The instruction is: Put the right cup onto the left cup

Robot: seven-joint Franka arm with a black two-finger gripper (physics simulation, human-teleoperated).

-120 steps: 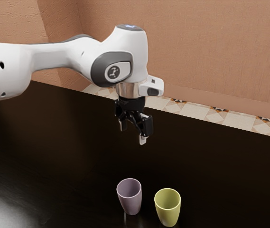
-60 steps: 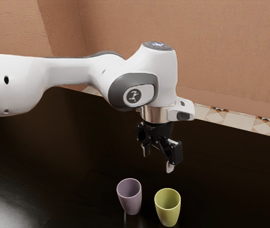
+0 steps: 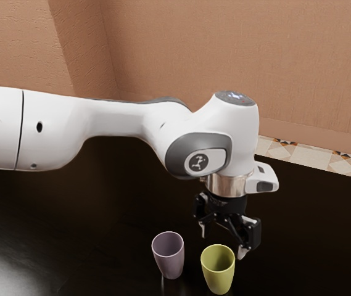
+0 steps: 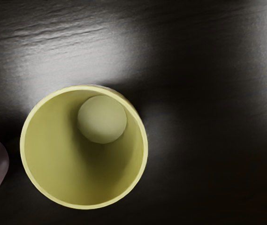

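Hovering near the upright yellow cup [image 3: 218, 271], the gripper [image 3: 223, 241] is released, fingers spread; the purple cup [image 3: 169, 260] stands upright just beside

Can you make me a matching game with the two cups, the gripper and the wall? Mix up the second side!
Column one:
1. purple cup
2. yellow-green cup
3. gripper
4. wall

Column two:
A. open, with nothing held
B. upright, the cup nearer the exterior view's right
C. orange-brown, beyond the table
D. upright, the cup nearer the exterior view's left

Right pairs: 1-D, 2-B, 3-A, 4-C
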